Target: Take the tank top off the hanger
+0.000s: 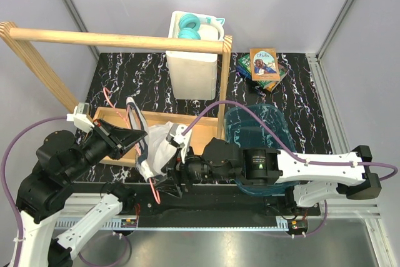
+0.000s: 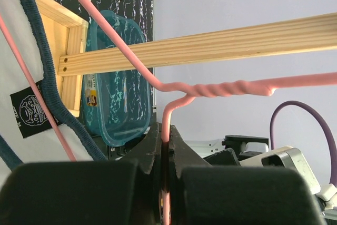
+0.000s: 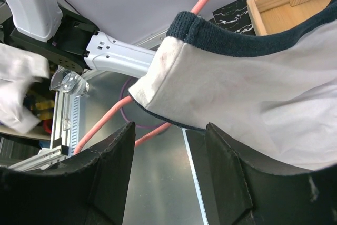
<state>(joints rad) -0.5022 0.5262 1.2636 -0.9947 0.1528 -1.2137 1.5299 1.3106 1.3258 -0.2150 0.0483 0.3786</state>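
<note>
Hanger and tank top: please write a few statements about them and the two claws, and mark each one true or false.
1. The left claw is shut on the hanger wire. True.
2. The right claw is shut on the tank top. False: its fingers are open, and the shirt's shoulder is just in front of them.
3. The tank top is completely off the hanger. False: the pink wire runs through its shoulder.
4. In the left wrist view, a wooden rail passes behind the hanger. True.
</note>
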